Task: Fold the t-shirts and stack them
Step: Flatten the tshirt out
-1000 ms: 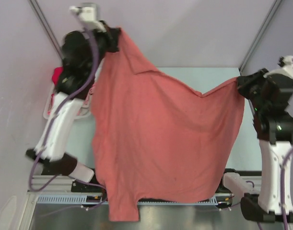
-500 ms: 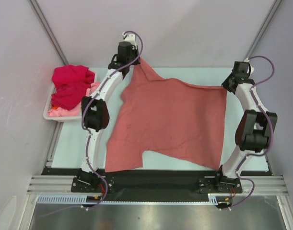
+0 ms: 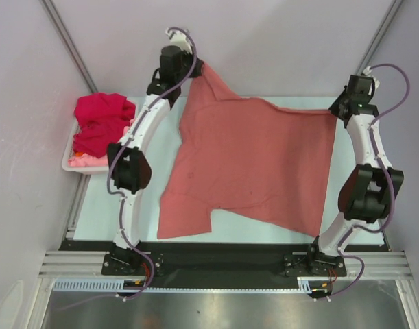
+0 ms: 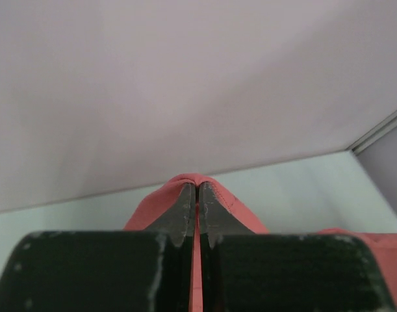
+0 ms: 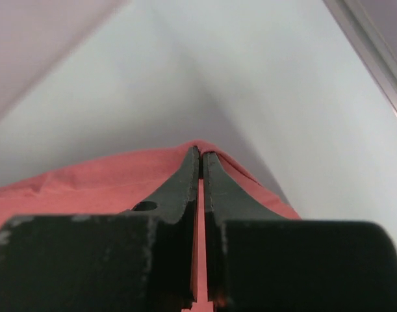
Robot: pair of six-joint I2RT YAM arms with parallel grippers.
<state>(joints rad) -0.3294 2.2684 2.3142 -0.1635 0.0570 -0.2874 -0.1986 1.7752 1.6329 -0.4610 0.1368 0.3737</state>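
A dusty salmon-red t-shirt is stretched out over the table between both arms. My left gripper is shut on its far left corner; in the left wrist view its jaws pinch the salmon cloth. My right gripper is shut on the far right corner; the right wrist view shows the cloth clamped between the jaws. A bright crimson shirt and a light pink shirt lie in the basket at the left.
A white plastic basket sits at the table's left edge. Grey walls with metal frame bars enclose the back. The pale table shows round the shirt.
Both arms lowered from holding the shirt high near the camera and stretched toward the table's far edge. The shirt is now held spread over the table, pulled slightly farther back and right.
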